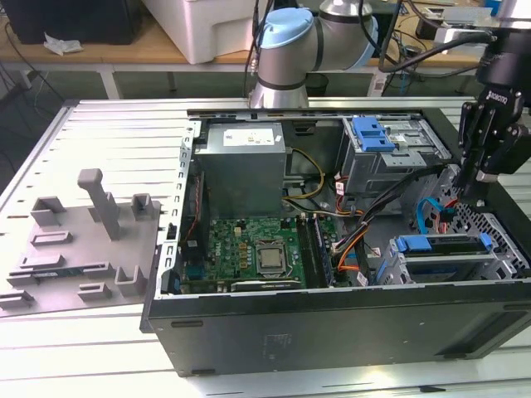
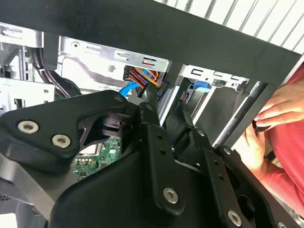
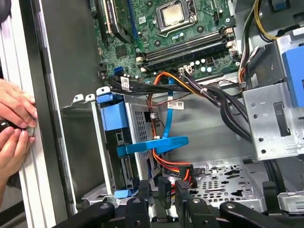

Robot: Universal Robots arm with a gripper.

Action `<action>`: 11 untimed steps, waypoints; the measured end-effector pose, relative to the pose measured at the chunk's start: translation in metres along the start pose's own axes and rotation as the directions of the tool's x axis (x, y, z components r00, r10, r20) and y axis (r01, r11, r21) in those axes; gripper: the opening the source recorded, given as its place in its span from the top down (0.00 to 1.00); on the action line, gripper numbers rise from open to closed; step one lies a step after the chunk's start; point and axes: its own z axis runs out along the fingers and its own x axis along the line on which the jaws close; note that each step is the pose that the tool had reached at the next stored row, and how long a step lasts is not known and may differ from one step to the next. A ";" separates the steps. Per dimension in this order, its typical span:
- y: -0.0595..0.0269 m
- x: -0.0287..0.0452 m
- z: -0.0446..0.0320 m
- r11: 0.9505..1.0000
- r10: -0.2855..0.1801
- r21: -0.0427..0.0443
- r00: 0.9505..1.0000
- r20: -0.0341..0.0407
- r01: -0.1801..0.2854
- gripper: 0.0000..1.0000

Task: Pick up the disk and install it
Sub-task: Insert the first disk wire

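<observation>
The disk (image 1: 440,245) sits in the lower drive cage at the case's front corner, on the exterior view's right, with its blue carrier frame facing up. In the first wrist view the carrier's blue tab (image 3: 113,115) stands at the cage mouth, and it shows as a blue patch (image 2: 200,86) in the second wrist view. My gripper (image 1: 473,192) hangs inside the case just behind that cage, over a bundle of orange and red wires (image 3: 166,168). Its black fingers (image 3: 163,189) are slightly parted with a black thing between them, so the gripper (image 2: 167,113) is holding something and is apart from the disk.
A person's hands (image 3: 14,123) hold a small black thing beside the case. Inside the case are a grey power supply (image 1: 245,153), the green motherboard (image 1: 253,249), a blue flat cable (image 3: 156,144) and an upper cage with a blue bracket (image 1: 372,133). A grey fixture (image 1: 83,236) lies left of the case.
</observation>
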 end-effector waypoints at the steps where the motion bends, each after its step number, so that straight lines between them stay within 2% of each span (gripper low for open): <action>1: -0.0001 -0.0006 0.0006 1.000 0.004 -0.002 1.000 -0.003 -0.004 0.65; 3: -0.0036 -0.0038 0.0033 1.000 0.019 -0.012 1.000 -0.010 -0.020 0.65; 6: -0.0074 -0.0075 0.0063 0.999 0.034 -0.023 0.999 -0.011 -0.035 0.65; 8: -0.0069 -0.0110 0.0074 0.999 0.036 -0.030 0.999 -0.017 -0.037 0.65; 11: -0.0050 -0.0206 0.0061 0.999 0.035 -0.039 0.999 -0.031 -0.037 0.65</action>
